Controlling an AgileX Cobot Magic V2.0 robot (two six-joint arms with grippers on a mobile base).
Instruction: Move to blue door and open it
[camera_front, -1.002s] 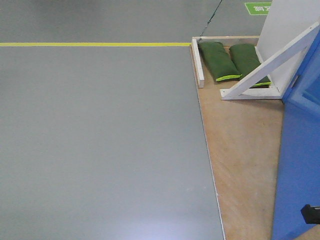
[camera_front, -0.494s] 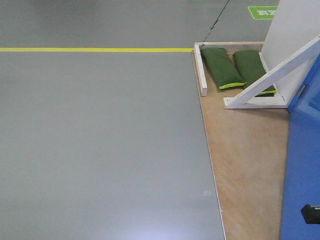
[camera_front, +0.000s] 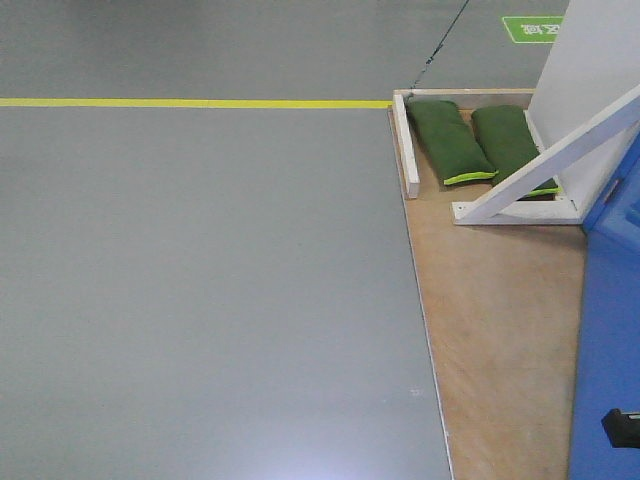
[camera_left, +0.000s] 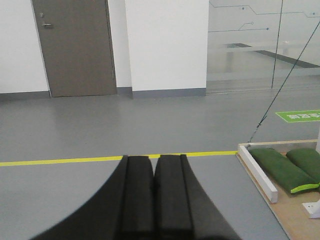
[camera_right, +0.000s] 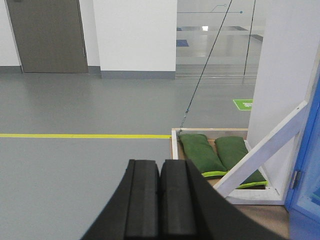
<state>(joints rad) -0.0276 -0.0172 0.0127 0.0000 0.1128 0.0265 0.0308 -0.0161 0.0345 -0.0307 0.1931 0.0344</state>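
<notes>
A: Start closest in. What are the hands doing?

B: The left gripper (camera_left: 154, 165) has its two black fingers (camera_left: 139, 190) pressed flat together with nothing between them. The right gripper (camera_right: 160, 167) is the same: pads meeting, empty.

A: And the blue door?

B: It stands to the right of the right gripper's fingers and a little ahead of them. The blue door (camera_right: 306, 150) fills the right edge of that wrist view, well apart from the tips. The left wrist view does not show it at all. In the front view the blue door (camera_front: 605, 330) is a glossy slab along the right border.

A: Where would you take hold?

B: No handle shows in any view, so I cannot place the grip yet. I judge it a rigid, fairly heavy panel swinging on what looks like a hinge (camera_right: 294, 179). Its face looks slick, so closed pads would likely slide on the flat. A lever, once seen, is the place to grip — with the fingers parted first.

A: What lies beyond?

B: Ahead of the right fingers is the plywood base (camera_front: 500, 330). Then a white diagonal brace (camera_right: 260, 160) props a white wall panel (camera_right: 280, 65), with two green sandbags (camera_right: 200, 152) partly behind it. Farther out, a yellow floor line (camera_left: 60, 161) crosses beyond both tips, and at the back are a grey door (camera_left: 75, 47) and a glass wall (camera_left: 260, 45).
</notes>
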